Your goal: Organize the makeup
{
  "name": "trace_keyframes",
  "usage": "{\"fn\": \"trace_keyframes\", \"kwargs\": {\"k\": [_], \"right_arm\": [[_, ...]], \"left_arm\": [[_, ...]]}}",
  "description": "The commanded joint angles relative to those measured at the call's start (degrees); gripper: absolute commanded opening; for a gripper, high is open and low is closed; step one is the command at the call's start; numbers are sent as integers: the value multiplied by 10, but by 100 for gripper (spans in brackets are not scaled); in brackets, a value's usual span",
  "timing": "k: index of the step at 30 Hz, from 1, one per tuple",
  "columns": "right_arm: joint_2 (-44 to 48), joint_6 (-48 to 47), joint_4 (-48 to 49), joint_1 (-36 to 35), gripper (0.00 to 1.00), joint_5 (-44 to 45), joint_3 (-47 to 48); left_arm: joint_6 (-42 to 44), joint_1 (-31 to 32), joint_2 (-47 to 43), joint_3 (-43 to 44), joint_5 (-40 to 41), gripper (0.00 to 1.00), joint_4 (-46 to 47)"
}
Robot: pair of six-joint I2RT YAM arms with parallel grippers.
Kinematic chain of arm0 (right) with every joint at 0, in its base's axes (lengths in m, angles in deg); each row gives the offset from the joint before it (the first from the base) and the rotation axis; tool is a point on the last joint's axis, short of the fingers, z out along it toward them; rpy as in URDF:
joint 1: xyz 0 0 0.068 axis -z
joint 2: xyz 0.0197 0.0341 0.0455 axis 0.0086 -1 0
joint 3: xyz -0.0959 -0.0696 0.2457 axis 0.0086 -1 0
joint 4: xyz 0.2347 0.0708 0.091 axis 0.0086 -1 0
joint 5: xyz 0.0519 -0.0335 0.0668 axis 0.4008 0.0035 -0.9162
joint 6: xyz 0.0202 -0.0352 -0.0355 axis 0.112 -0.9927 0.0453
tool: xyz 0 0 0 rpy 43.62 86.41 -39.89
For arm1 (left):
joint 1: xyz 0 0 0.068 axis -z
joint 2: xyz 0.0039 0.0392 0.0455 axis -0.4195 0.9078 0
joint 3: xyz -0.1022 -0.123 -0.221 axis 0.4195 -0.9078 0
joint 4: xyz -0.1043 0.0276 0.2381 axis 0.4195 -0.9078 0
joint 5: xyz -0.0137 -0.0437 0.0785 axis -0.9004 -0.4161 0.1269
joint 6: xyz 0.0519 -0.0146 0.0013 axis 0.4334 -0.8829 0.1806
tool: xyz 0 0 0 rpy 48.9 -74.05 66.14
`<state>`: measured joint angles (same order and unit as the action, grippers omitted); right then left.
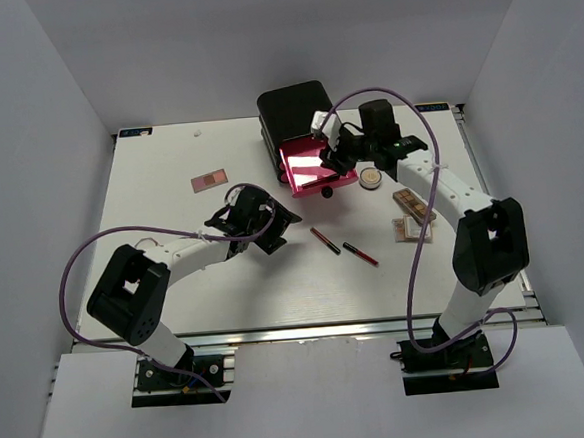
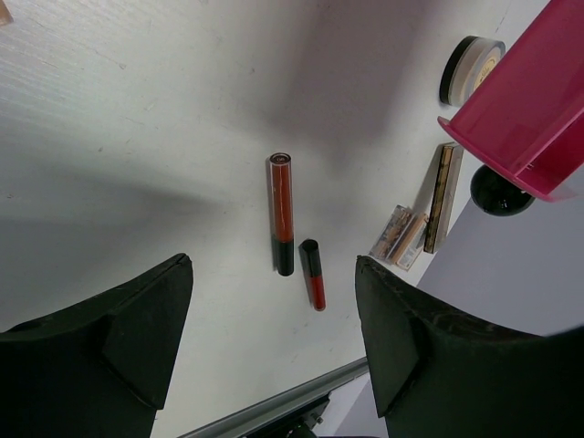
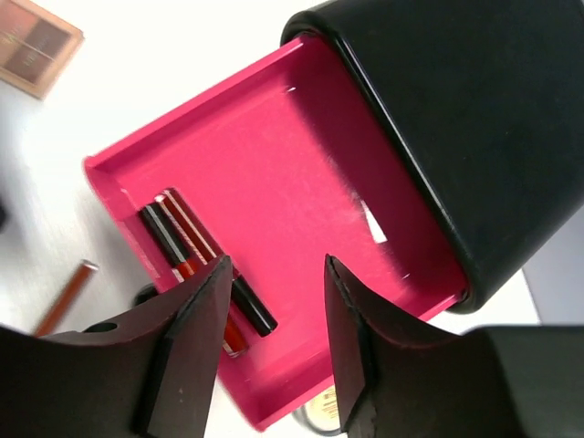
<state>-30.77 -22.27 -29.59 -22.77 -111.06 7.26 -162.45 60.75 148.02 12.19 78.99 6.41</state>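
Note:
Two black-and-red sticks lie on the table mid-right; in the left wrist view they are the longer stick and the shorter stick. My left gripper is open and empty just left of them. My right gripper is open and empty above the open pink drawer, which holds black-and-red sticks. A round gold compact, a brown palette and a pink/tan palette lie right of the drawer. Another pink palette lies far left.
The black box stands at the back centre with its pink drawer pulled out toward me. The drawer's round black knob overhangs the table. The table's front rail lies well in front of the left gripper.

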Motion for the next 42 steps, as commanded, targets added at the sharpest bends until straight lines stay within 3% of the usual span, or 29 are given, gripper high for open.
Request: {"fn": "trace_keyframes", "kwargs": {"k": [1,5,9,11,12,13,15,19,26,32,42], "right_arm": [[74,52,-15,2,49,-17,26],[161,64,-112,7,41,-73,-33],[264,77,-164,5,38,-46,-221],[313,102,-153,2,47,19,-285],[332,117,-142,-1,64,45,-334],[338,124,-142,-1,70,63,-354],[352,130,-127,-2,76,86,-382],[342,151,-86,-15,78,125,-423],[237,187,-41,-34,73,170,-416],[159,183,-5,-45,65,191,-395],[128,166,9,-46,33,214,-412]], "left_arm": [[-1,2,-10,23,-3,81,-13],[-3,2,-14,20,17,81,-19],[3,3,-19,14,24,80,-21],[15,4,-24,15,35,81,-22],[32,4,-32,12,41,81,-18],[43,4,-38,11,41,81,-15],[77,5,-49,7,48,82,-6],[150,5,-94,-17,43,82,21],[221,8,-189,-90,50,81,84],[244,11,-232,-110,68,81,68],[266,19,-237,-120,73,81,76]]}}
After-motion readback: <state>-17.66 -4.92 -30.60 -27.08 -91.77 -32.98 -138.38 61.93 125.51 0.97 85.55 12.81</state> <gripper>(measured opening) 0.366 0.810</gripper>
